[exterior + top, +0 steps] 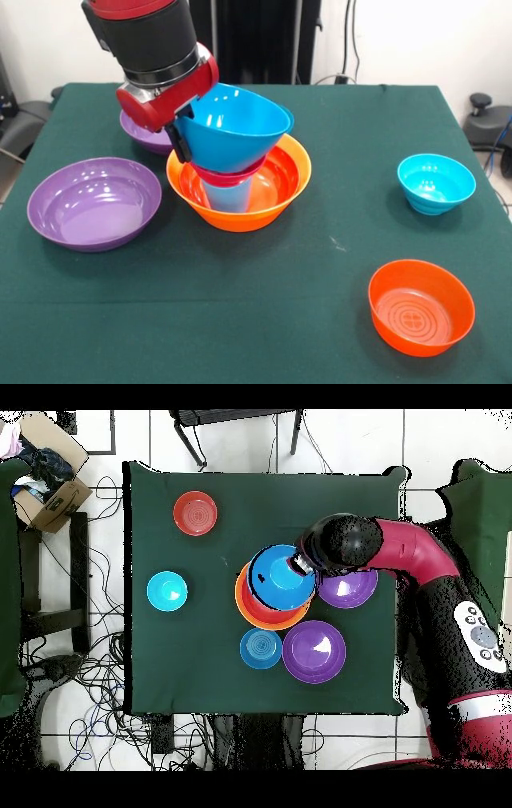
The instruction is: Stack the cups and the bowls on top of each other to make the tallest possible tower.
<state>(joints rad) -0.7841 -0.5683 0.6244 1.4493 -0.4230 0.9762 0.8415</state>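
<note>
The fingers pinch the rim of the blue bowl at its nine o'clock edge in the front view, one black tip visible outside the wall, so they hold the bowl rather than stand open. That bowl sits tilted, its mouth tipped to the right, on a red-orange bowl that caps the light blue tumbler, and the tumbler stands inside the big orange bowl, base of the tower, near the bench centre. The main risk, as I judge it, is a topple: the blue bowl is far wider than the tumbler beneath, so letting go while it leans could slide it off or drag the whole pile over. Any sideways tug from the fingers on withdrawal would do the same. Around it, a large purple bowl lies just behind at ten o'clock, another at nine, a cyan bowl at three, and an orange-red bowl at five; a falling piece might knock the closest ones. Overhead, another small blue bowl lies beside the purple one at ten o'clock.
</note>
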